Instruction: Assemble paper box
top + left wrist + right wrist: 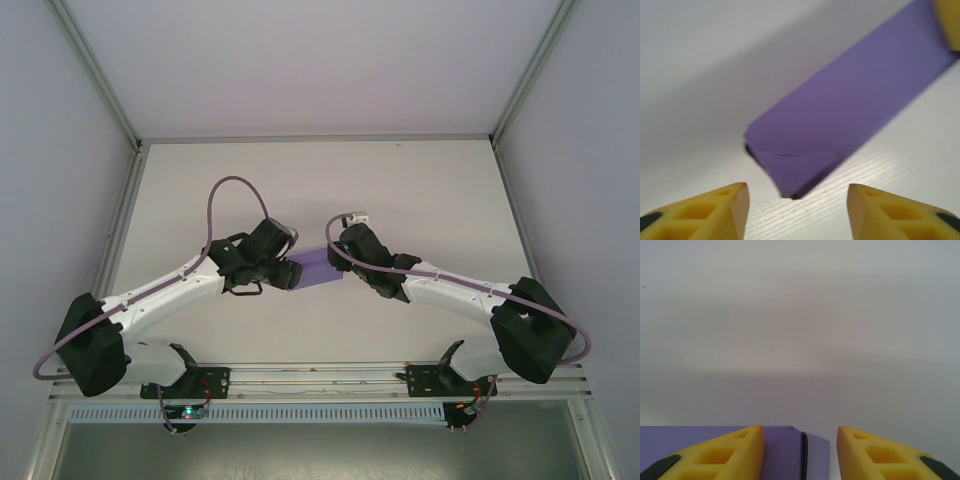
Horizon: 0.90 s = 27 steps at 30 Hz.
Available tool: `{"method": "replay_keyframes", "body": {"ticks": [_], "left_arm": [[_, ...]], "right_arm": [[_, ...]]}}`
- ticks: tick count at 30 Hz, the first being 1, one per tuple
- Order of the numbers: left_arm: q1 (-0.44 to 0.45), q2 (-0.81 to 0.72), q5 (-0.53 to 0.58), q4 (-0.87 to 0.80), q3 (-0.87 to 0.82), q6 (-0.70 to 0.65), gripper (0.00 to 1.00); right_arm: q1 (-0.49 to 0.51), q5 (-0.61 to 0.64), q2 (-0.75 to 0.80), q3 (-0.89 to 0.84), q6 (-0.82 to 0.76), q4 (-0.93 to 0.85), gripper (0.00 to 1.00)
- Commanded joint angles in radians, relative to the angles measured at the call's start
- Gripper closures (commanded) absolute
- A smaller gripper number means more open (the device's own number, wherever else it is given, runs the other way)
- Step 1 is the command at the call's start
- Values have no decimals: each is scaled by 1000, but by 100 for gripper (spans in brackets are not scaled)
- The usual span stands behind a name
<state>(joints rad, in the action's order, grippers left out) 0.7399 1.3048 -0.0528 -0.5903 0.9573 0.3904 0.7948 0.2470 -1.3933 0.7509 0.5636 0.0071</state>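
- left gripper [797,192]: jaws spread, nothing pinched; tips sit just short of the paper box's [850,110] near end
- paper box: long flat purple piece lying mid-table [320,180], between the two grippers
- right gripper [800,432]: jaws spread, not clamping; the box's other end lies low between its fingers [715,455]

The left arm [165,298] and right arm [455,292] both stretch forward and inward from their bases, wrists angled down. This brings the left hand [288,272] and right hand [338,262] near each other, tips facing. The left hand's yellow fingers [722,212] stand well apart, and the right hand's fingers [730,455] are likewise spread.
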Motion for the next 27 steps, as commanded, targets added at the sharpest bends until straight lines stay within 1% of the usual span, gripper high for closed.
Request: {"method": "replay_keyframes", "body": {"ticks": [1, 3, 4, 6, 8, 11, 17, 19, 20, 24, 26, 27], "left_arm": [[9, -50, -78, -11, 14, -46, 39], [9, -57, -52, -19, 20, -40, 37], [9, -58, -13, -26, 25, -22, 36], [3, -53, 90, -52, 44, 38, 25], [-12, -42, 141, -59, 59, 85, 25], [-47, -31, 144, -26, 63, 117, 25], [-143, -33, 44, 63, 2, 161, 26], [-166, -32, -14, 100, -36, 146, 27], [-172, -30, -26, 120, -54, 148, 27], [-185, -2, -99, 158, -97, 143, 32], [-184, 4, -119, 173, -124, 150, 36], [-186, 2, -124, 180, -142, 157, 39]], "right_arm": [[12, -35, -30, -51, 40, -53, 60], [12, -34, -23, -67, 51, -45, 60], [12, -33, -21, -74, 53, -41, 60], [12, -30, -18, -92, 60, -36, 60], [12, -29, -18, -107, 63, -25, 61], [11, -30, -22, -117, 62, -16, 62], [12, -20, -37, -124, 61, -6, 64], [11, -21, -39, -127, 65, -1, 64], [12, -25, -41, -129, 66, 1, 64], [9, -30, -50, -134, 71, -1, 64], [6, -25, -52, -140, 81, -1, 64], [2, -25, -51, -145, 86, 1, 64]]}}
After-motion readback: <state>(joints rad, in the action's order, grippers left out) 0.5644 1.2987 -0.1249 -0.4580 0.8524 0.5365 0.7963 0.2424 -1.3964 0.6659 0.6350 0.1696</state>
